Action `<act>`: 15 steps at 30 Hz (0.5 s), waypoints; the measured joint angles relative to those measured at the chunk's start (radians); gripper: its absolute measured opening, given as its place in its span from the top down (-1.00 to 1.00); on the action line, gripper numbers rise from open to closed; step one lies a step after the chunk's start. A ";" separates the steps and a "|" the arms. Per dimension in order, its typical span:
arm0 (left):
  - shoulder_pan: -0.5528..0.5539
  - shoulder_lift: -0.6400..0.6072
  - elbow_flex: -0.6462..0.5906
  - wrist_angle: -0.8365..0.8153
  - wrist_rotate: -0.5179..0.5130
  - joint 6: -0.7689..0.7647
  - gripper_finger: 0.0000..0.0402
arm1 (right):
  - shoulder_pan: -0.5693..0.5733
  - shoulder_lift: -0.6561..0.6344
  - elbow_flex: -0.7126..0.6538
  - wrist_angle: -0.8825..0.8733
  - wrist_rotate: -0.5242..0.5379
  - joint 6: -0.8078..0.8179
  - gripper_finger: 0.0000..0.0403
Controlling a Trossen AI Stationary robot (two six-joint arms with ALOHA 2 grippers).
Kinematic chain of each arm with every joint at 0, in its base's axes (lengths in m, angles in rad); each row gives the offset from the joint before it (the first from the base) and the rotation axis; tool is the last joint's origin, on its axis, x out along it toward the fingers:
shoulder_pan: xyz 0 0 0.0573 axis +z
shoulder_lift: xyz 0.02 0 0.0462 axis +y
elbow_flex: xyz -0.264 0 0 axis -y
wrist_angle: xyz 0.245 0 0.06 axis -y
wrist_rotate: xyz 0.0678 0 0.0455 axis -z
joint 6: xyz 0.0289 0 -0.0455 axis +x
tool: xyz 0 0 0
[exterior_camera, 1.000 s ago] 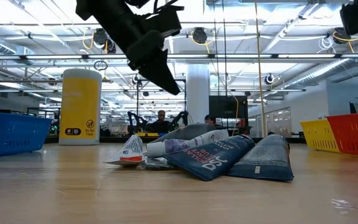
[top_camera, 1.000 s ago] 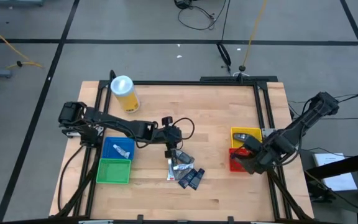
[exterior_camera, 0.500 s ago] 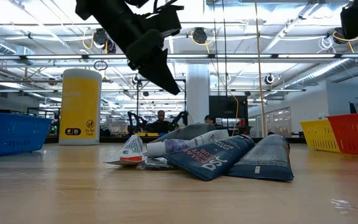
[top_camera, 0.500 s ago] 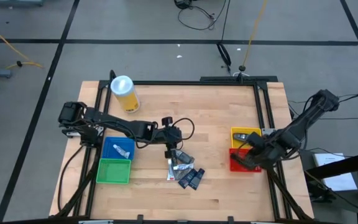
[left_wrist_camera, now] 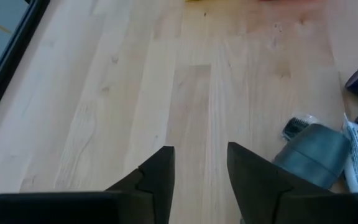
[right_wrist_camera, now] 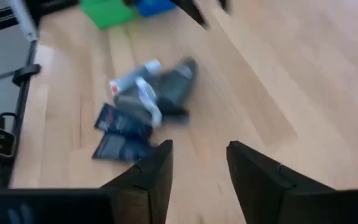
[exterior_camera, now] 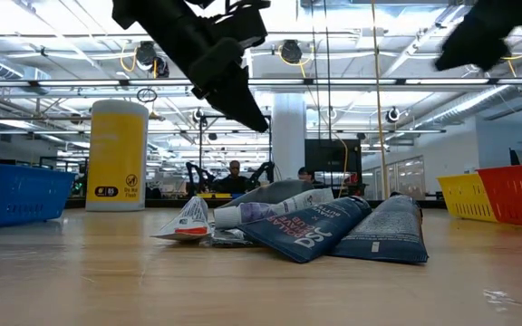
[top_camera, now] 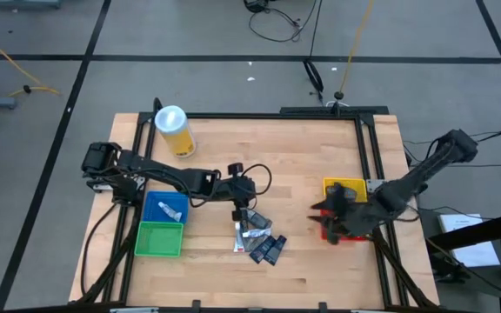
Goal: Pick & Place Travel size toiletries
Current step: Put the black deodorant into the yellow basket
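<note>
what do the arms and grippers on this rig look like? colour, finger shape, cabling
Both arms are dark, near-black, jointed links. Left gripper and right gripper each have two flat dark fingers tapering to blunt angled tips. A black cable loops loose beside the left arm's wrist. No markings are legible.

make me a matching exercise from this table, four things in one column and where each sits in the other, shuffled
Things:
1. yellow cylinder
2. blue bin
3. dark blue packets
4. right gripper

Places:
A. at the table's right side, by the red bin and the yellow bin
B. near the table's far left corner
C. in the pile near the table's middle
D. at the left side, next to the green bin

Pairs: 1-B, 2-D, 3-C, 4-A
</note>
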 joint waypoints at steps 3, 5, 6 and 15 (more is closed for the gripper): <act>-0.007 0.000 0.000 0.005 0.000 0.012 0.29 | -0.056 0.091 -0.089 0.338 -0.011 -0.271 0.33; -0.018 0.000 0.000 0.002 -0.001 0.016 0.31 | -0.097 0.156 -0.155 0.579 -0.014 -0.413 0.33; -0.025 0.000 0.000 -0.002 -0.001 0.016 0.32 | -0.120 0.187 -0.183 0.684 -0.017 -0.467 0.33; -0.127 -0.008 0.000 -0.180 -0.143 -0.094 0.40 | -0.337 0.421 -0.249 1.127 -0.274 -0.619 0.21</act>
